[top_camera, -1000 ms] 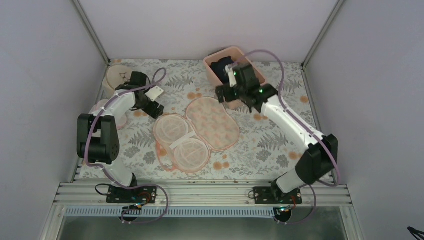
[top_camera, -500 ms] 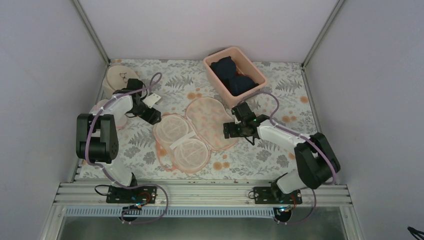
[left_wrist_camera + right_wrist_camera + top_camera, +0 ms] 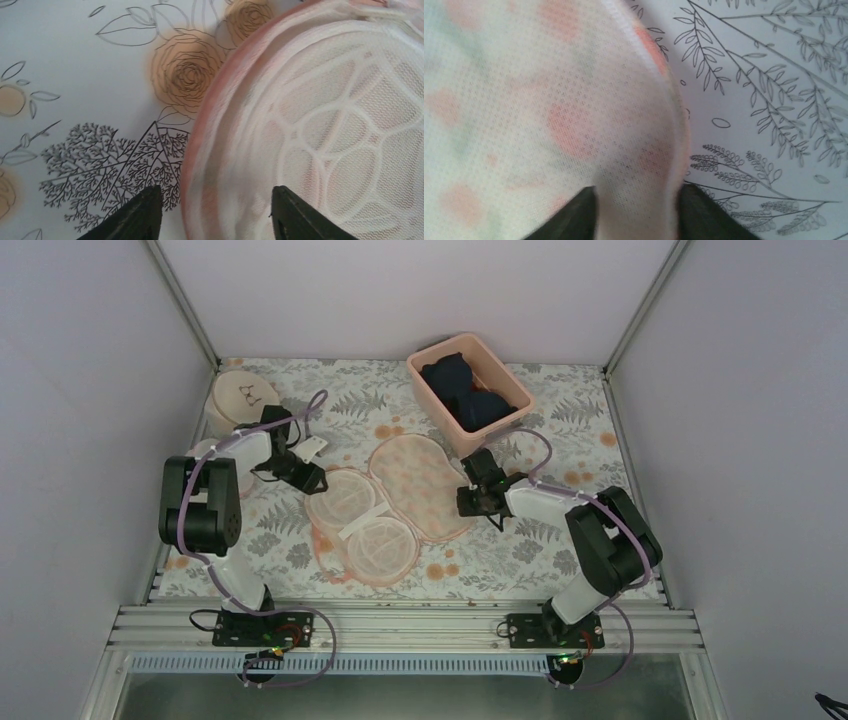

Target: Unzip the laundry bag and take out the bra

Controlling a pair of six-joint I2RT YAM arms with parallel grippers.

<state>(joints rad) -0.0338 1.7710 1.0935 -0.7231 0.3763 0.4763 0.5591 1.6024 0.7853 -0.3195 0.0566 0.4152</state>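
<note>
The laundry bag (image 3: 425, 485) lies unzipped and spread flat at mid-table. Its flower-print half is on the right and its mesh cups (image 3: 365, 525) are on the left. The dark bra (image 3: 465, 390) lies in the pink bin (image 3: 437, 408) at the back, apart from both grippers. My left gripper (image 3: 310, 480) is down at the mesh half's upper-left edge. Its jaws stand apart astride the pink rim (image 3: 200, 150), and the left gripper (image 3: 215, 200) is open. My right gripper (image 3: 470, 502) is low at the printed half's right edge (image 3: 674, 150). The right gripper (image 3: 636, 200) is still open astride that edge.
A round beige bag (image 3: 240, 395) sits at the back left corner. A white mesh bag (image 3: 205, 455) lies partly under the left arm. White walls close the table on three sides, and the metal rail with the arm bases runs along the near edge.
My right arm swung from above the pink bin down to the bag's right edge, and its jaws narrowed over the fabric. My left gripper shifted slightly at the mesh rim and narrowed.
</note>
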